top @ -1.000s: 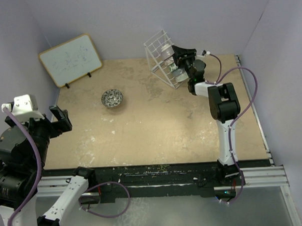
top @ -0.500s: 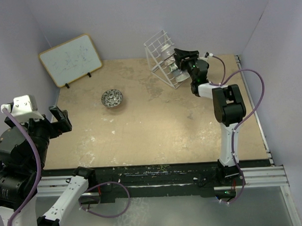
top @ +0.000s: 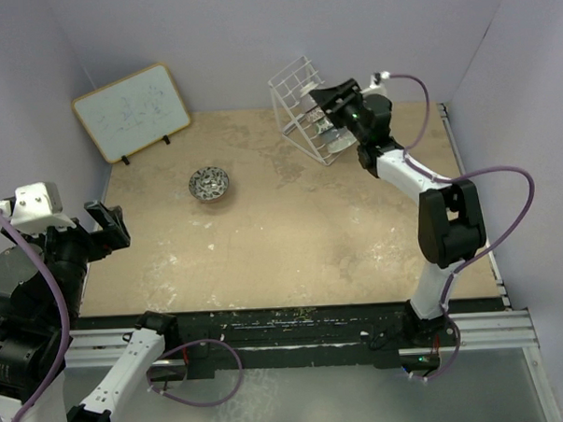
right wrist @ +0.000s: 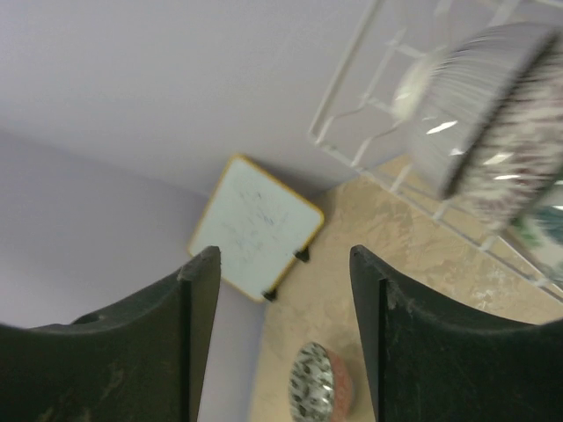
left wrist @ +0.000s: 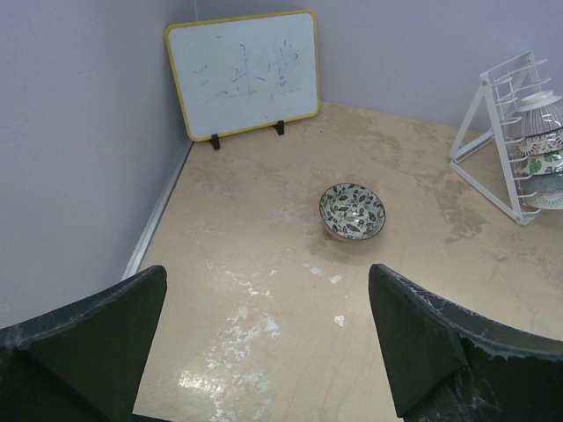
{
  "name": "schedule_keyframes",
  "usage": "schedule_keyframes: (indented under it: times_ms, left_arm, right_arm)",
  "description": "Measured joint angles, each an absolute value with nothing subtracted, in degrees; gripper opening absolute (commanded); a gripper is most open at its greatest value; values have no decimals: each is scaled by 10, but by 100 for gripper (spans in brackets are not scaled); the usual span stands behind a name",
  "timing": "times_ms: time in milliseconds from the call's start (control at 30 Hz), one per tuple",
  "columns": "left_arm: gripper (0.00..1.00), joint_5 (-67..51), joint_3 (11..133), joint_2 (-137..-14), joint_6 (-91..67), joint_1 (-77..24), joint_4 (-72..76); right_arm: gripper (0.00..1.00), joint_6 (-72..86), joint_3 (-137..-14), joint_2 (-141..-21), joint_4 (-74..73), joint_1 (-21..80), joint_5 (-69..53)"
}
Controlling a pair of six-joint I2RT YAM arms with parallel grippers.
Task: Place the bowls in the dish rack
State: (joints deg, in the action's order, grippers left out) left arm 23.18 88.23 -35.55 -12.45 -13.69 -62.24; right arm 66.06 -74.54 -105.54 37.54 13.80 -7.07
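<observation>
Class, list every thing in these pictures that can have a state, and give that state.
loose bowl: upright, empty, not racked.
racked bowls: on edge in the slots.
dish rack: standing, partly loaded.
left gripper: open, empty.
right gripper: open, empty, close to the rack.
whiteboard: propped upright, written on.
</observation>
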Motion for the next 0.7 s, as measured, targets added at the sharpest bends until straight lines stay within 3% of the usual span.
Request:
schedule_keyframes:
  times_ms: [167,367,567,700]
  left_arm:
    - [99,232,883,-348,-125,-138,-622]
    - [99,230,883,-346,-128,-140,-623]
    - [99,230,883,-338,-129,-141,-625]
    - [99,230,883,-338,-129,-142,-627]
  right_arm:
    - [62,496,-898,-1078,247,254,-94]
    - [64,308,-1089,-1187,101,389,-127]
    - [67,143,-1294,-1350,-80,459,-156]
    - [68,77,-1332,-1415,-155,482,-155]
